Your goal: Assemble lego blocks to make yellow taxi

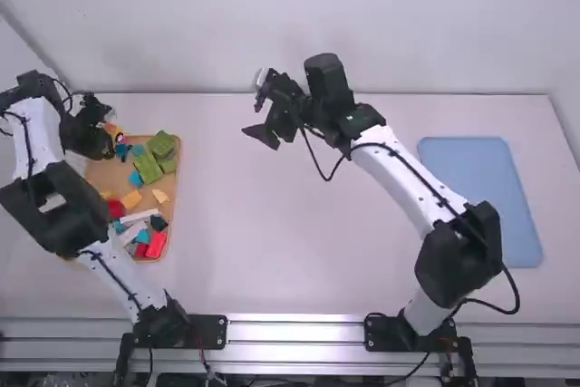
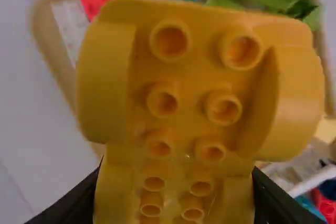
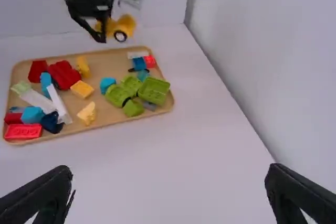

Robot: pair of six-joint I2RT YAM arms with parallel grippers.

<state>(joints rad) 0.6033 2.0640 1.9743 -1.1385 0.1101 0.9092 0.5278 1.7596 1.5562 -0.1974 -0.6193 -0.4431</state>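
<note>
At the upper left of the high view, the left hand [image 1: 101,142] is clamping its fingers on the yellow piece [image 2: 194,90], whose hollow studs and curved arches are facing the left wrist camera; a dark wheel [image 3: 120,36] is showing on it in the right wrist view. Just beside, also at the left of the high view, the tan tray [image 1: 178,189] is resting on the white surface [image 1: 272,242]. Within it, green blocks [image 1: 149,168] are lying toward the upper part, a white bar [image 1: 139,217] and a red block [image 1: 156,244] toward the lower part. At upper centre, well apart from the tray, the right hand [image 1: 254,121] is holding its fingers apart, nothing between them. At the right, a pale blue mat [image 1: 480,197] is lying on the surface.
</note>
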